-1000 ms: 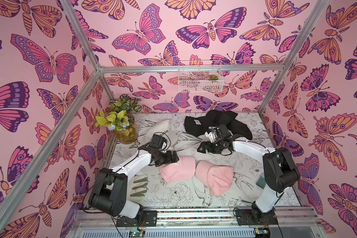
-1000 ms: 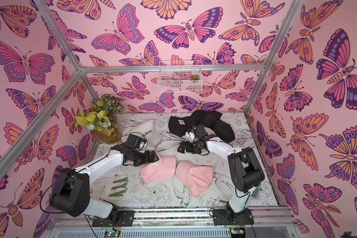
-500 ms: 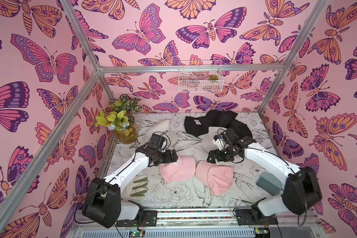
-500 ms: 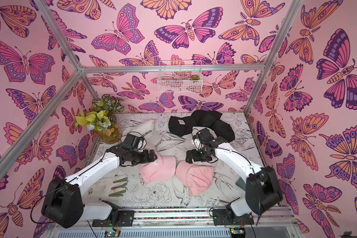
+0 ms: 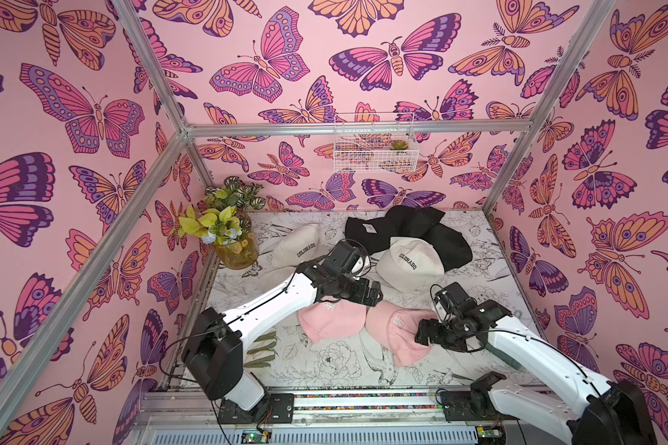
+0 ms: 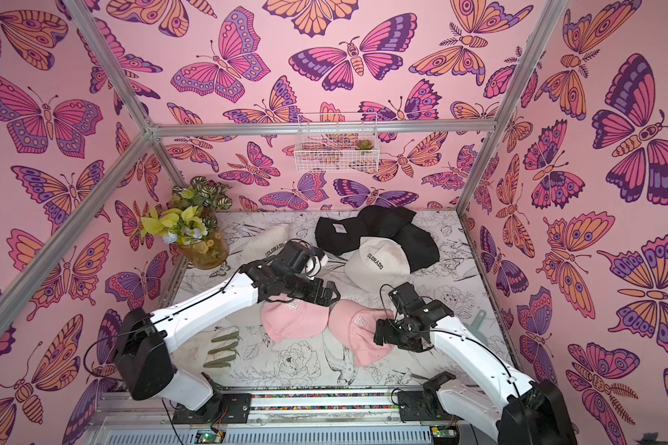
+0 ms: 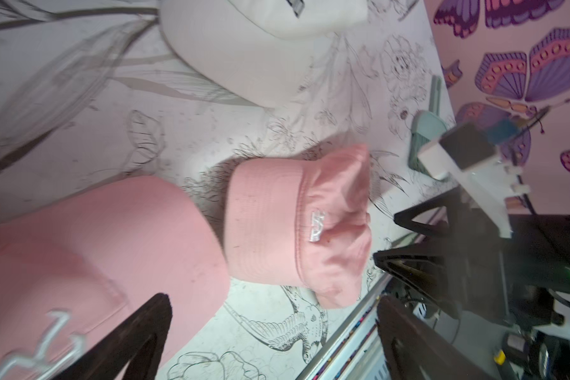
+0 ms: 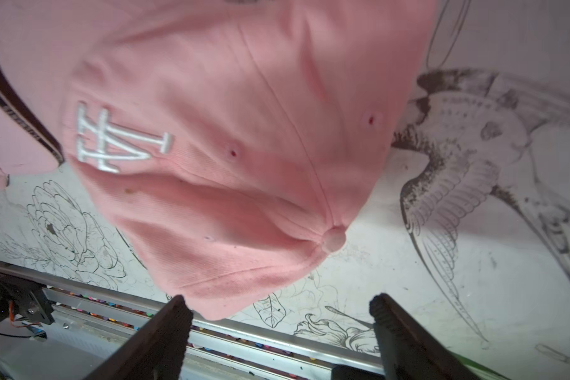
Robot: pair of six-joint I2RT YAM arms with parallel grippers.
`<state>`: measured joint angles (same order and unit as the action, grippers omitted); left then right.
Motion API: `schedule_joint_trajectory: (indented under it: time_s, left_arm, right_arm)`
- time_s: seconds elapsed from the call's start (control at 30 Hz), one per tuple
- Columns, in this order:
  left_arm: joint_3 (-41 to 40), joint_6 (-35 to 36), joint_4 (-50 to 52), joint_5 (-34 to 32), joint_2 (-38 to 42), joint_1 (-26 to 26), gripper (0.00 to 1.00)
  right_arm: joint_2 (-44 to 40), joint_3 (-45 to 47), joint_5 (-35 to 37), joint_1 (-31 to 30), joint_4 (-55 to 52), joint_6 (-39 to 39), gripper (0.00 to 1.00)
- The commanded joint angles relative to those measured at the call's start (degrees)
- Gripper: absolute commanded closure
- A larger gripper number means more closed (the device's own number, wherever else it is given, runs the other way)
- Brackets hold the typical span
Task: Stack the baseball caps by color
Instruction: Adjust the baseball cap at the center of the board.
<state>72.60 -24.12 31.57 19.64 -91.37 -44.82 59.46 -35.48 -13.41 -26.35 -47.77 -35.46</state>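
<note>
Two pink baseball caps lie side by side at the front middle, the left one (image 5: pixel 332 319) and the right one (image 5: pixel 396 331). My left gripper (image 5: pixel 367 294) hovers open over the left cap's far edge; in the left wrist view (image 7: pixel 273 329) nothing is between its fingers. My right gripper (image 5: pixel 421 335) stands open at the right pink cap's (image 8: pixel 244 148) right edge, and the cap's rim lies just beside one finger (image 8: pixel 175 329). A cream COLORADO cap (image 5: pixel 409 262) leans on the black caps (image 5: pixel 402 227) at the back. Another cream cap (image 5: pixel 297 248) lies at the back left.
A glass vase of plants (image 5: pixel 234 246) stands in the back left corner. A cream glove with green fingers (image 5: pixel 261 348) lies by the left arm's base. A grey-green brush (image 6: pixel 477 321) lies at the right wall. A wire basket (image 5: pixel 375 142) hangs on the back wall.
My right gripper has swung from the black caps at the back to the front, beside the right pink cap, uncovering the cream cap there. The left gripper has shifted slightly right.
</note>
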Motion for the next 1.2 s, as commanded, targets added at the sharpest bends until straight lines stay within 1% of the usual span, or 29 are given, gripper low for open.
schedule_joint_trajectory:
  time_s: [0.0, 0.1, 0.2, 0.3, 0.4, 0.43, 0.53, 0.67, 0.8, 0.87, 0.93, 1.0, 1.1, 1.17]
  left_arm:
    - [2.2, 3.3, 1.3, 8.5, -3.9, -3.3, 0.0]
    - [3.1, 3.1, 1.3, 11.7, -7.6, -4.7, 0.0]
    - [2.3, 2.0, 1.2, 12.8, -10.2, -4.8, 0.0]
    - [0.5, 1.4, 1.2, 11.5, -11.2, -4.6, 0.0]
    - [-1.5, 0.9, 1.0, 8.9, -11.4, -4.2, 0.0]
    - [-2.1, 0.5, 0.8, 8.0, -11.5, -3.9, 0.0]
    - [-4.1, -1.1, 0.3, 5.1, -11.8, -2.9, 0.0]
    - [-7.6, -2.7, -1.1, 2.4, -10.4, -1.3, 0.0]
    - [-11.8, -3.4, -2.0, 0.3, -8.4, 1.5, 0.0]
    - [-13.3, -3.5, -1.9, -0.5, -7.4, 2.6, 0.0]
    - [-14.3, -3.9, -2.0, -0.7, -6.0, 3.1, 0.0]
    - [-14.0, -4.0, -2.0, 0.6, -4.5, 3.1, 0.0]
    - [-12.2, -4.4, -2.4, 4.4, -3.5, 3.0, 0.0]
    - [-10.4, -4.5, -2.5, 6.1, -4.0, 2.8, 0.0]
  right_arm:
    - [0.3, 2.2, -3.4, 0.2, 5.3, -5.0, 0.2]
    - [2.9, 4.1, -5.1, 0.1, 9.7, -6.1, 0.32]
    - [7.4, 4.3, -7.8, 0.2, 14.7, -6.9, 0.33]
    - [10.6, 4.2, -8.3, 0.2, 19.7, -8.1, 0.36]
    - [13.3, 3.1, -4.3, 0.2, 23.3, -7.8, 0.45]
    - [14.3, 2.2, -2.5, 0.5, 23.8, -6.7, 0.46]
    - [17.9, -1.2, 1.6, 2.9, 24.8, -2.6, 0.47]
    - [23.4, -5.5, 2.5, 7.6, 27.2, 2.1, 0.47]
    - [28.5, -11.5, 7.1, 8.3, 25.5, 6.3, 0.47]
    - [28.5, -12.9, 8.1, 8.7, 25.2, 6.0, 0.44]
    - [26.5, -12.1, 6.8, 9.9, 26.1, 4.2, 0.35]
    - [22.8, -8.9, 2.9, 12.2, 28.6, 1.4, 0.24]
    - [17.0, -2.5, -5.0, 16.7, 32.9, -4.1, 0.14]
    - [13.7, 1.0, -9.5, 18.7, 34.6, -7.2, 0.1]
